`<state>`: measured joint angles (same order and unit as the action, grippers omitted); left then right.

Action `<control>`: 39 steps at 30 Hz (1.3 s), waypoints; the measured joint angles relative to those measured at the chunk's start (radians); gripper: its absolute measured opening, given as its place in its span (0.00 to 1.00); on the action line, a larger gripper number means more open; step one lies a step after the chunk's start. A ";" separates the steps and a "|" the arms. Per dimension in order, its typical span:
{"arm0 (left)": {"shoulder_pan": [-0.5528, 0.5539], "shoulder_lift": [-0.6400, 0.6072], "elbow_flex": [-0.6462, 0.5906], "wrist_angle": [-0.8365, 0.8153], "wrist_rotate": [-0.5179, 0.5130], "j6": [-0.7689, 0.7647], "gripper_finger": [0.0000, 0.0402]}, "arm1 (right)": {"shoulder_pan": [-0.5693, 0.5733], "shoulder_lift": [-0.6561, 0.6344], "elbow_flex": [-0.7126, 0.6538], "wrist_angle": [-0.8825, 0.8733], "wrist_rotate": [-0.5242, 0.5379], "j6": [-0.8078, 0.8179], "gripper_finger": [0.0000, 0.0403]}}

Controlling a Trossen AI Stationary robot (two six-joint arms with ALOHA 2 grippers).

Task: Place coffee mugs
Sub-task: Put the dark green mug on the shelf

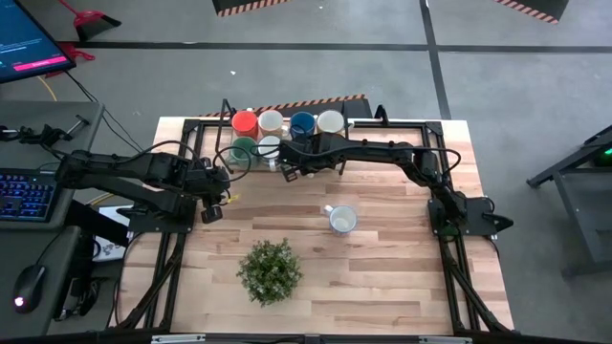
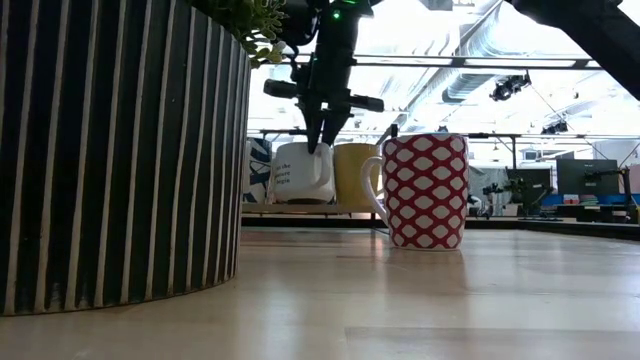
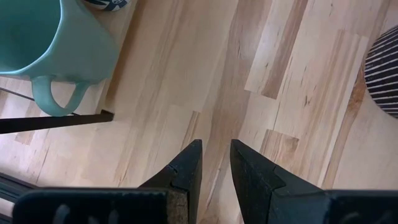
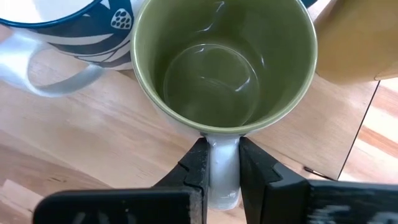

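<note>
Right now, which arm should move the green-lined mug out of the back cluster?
Right. The right gripper is shut on the handle of the green-lined mug among the back mugs. The left gripper holds nothing, hovering over bare table beside the teal mug.
</note>
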<state>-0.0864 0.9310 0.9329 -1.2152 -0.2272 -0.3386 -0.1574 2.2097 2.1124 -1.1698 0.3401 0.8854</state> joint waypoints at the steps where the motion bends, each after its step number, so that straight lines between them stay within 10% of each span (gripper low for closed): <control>1: 0.000 0.000 0.000 0.000 0.000 0.000 0.18 | 0.000 0.000 0.000 0.000 0.000 -0.005 0.08; 39: -0.001 0.000 0.000 0.000 0.000 0.000 0.18 | 0.080 -0.019 0.075 -0.067 -0.065 -0.028 0.20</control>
<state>-0.0872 0.9306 0.9329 -1.2156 -0.2272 -0.3386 -0.0771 2.1908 2.1872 -1.2364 0.2746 0.8575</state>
